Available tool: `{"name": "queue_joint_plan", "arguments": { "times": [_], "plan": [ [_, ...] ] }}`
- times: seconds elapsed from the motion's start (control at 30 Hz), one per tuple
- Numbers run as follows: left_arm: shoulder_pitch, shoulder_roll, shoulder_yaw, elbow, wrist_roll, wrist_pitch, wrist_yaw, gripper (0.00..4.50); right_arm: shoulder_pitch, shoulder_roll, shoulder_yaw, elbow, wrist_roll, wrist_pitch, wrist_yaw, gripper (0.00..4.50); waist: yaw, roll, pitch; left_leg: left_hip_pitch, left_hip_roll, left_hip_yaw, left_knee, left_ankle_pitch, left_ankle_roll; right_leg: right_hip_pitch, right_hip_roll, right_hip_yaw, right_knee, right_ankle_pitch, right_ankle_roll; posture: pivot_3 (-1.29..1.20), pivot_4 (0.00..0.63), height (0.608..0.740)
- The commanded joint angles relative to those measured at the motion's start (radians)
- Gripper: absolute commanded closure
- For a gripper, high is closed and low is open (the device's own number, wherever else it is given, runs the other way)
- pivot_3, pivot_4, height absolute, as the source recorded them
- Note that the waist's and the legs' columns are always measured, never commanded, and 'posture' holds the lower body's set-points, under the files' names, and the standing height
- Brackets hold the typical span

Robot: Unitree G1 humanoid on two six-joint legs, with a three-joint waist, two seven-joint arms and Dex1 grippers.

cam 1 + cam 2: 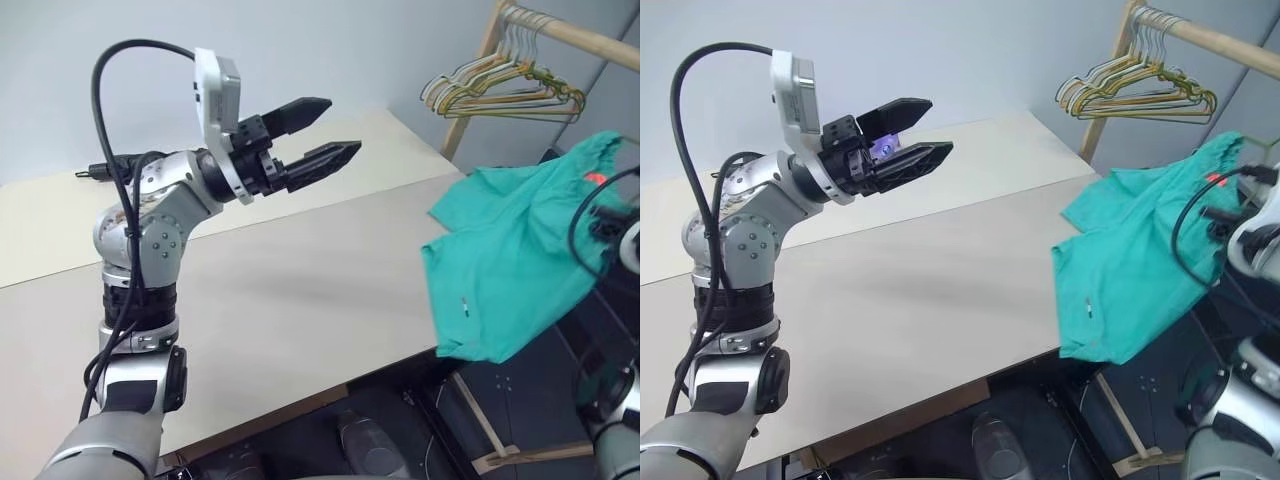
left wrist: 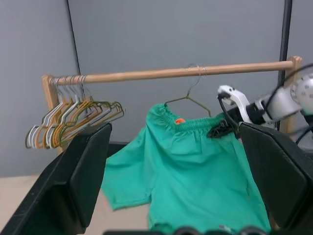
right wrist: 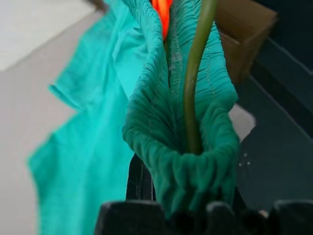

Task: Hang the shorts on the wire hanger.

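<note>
The teal shorts (image 1: 510, 270) hang in the air at the right, past the table's right corner, lower legs drooping. My right gripper (image 2: 218, 130) is shut on their gathered waistband (image 3: 181, 176). In the right wrist view the thin olive wire hanger (image 3: 193, 83) runs down inside that waistband fold. In the left wrist view the wire hanger (image 2: 191, 99) hangs by its hook from the wooden rod (image 2: 146, 75), just above the waistband. My left gripper (image 1: 343, 126) is raised over the table's far side, open and empty, pointing right toward the shorts.
A bunch of yellow, green and white hangers (image 1: 500, 90) hangs at the far end of the wooden rod (image 1: 575, 35), on a slanted wooden post. The beige table (image 1: 280, 300) spreads below my left arm; its front edge drops to a dark floor.
</note>
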Motion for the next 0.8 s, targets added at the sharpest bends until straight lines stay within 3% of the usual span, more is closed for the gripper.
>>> {"name": "queue_joint_plan", "arguments": {
  "times": [0.03, 0.4, 0.53, 0.8],
  "plan": [
    [0.001, 0.006, 0.014, -0.037, -0.003, -0.023, 0.014, 0.02, -0.116, -0.054, -0.026, 0.121, -0.077, -0.002, -0.045, 4.50, -0.007, 0.001, 0.000, 0.000, 0.000, 0.000, 0.000, 0.000, 0.000, 0.000, 0.000, 0.000, 0.000, 0.000, 0.000, -0.30, 0.038, 0.740],
    [0.020, 0.039, 0.012, -0.050, 0.006, -0.048, 0.005, 0.02, -0.307, -0.129, -0.086, 0.512, -0.173, -0.188, -0.093, 4.50, -0.021, 0.002, -0.001, 0.003, 0.000, 0.004, -0.003, 0.000, 0.000, 0.000, 0.000, 0.004, -0.001, 0.000, 0.000, -0.26, 0.025, 0.740],
    [0.026, 0.048, 0.008, -0.060, 0.007, -0.050, 0.005, 0.02, -0.306, -0.109, -0.122, 0.545, -0.178, -0.182, -0.114, 4.50, -0.020, 0.002, -0.001, 0.005, 0.000, 0.005, -0.004, 0.000, 0.000, 0.001, 0.000, 0.005, -0.002, 0.000, 0.001, -0.26, 0.022, 0.740],
    [0.022, 0.057, 0.000, -0.064, 0.006, -0.046, 0.004, 0.00, -0.197, -0.032, -0.083, 0.319, -0.176, -0.138, -0.090, 1.99, -0.019, 0.004, -0.002, 0.006, -0.001, 0.006, -0.004, 0.000, 0.000, 0.002, 0.000, 0.007, -0.002, 0.000, 0.002, -0.27, 0.021, 0.740]
  ]
}}
